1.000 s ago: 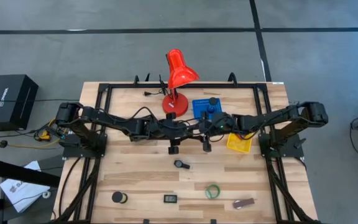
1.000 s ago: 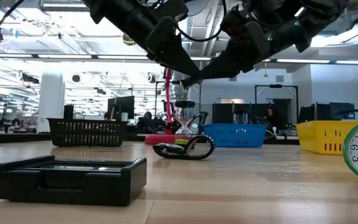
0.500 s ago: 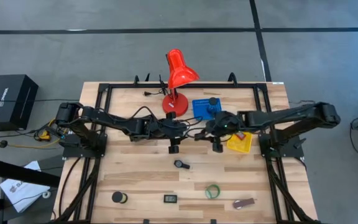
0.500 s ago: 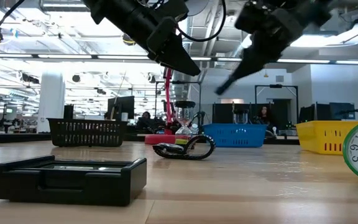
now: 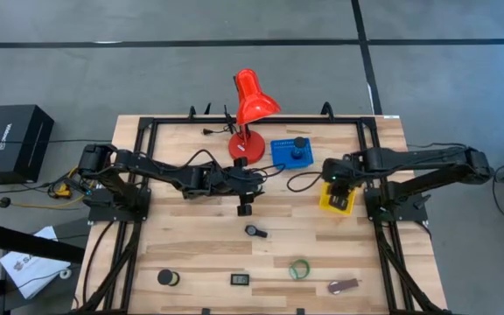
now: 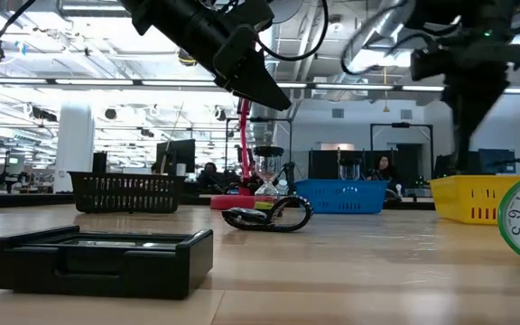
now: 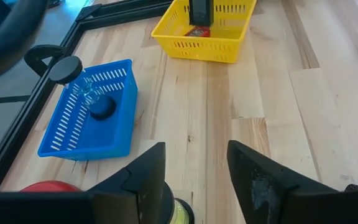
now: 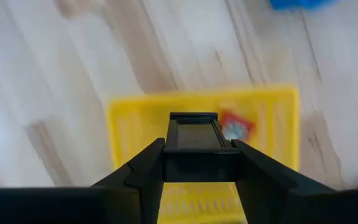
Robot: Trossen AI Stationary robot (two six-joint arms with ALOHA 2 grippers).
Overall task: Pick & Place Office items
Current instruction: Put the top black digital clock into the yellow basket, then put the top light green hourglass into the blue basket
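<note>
1. The right gripper (image 5: pixel 340 194) has swung from table centre to above the yellow tray (image 5: pixel 326 204) at three o'clock, clamped on a black oblong (image 8: pixel 196 135).
2. The left gripper (image 5: pixel 244 208) stays at centre, fingers (image 7: pixel 143 180) parted, holding nothing.

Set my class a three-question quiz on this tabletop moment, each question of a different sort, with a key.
1. True or false: the right gripper is over the yellow tray.
2. What does it grip? A) a green tape ring B) a small black oblong C) the red lamp
3. Fill in: the left gripper is ____.

Key: 1 true; 2 B; 3 open.
</note>
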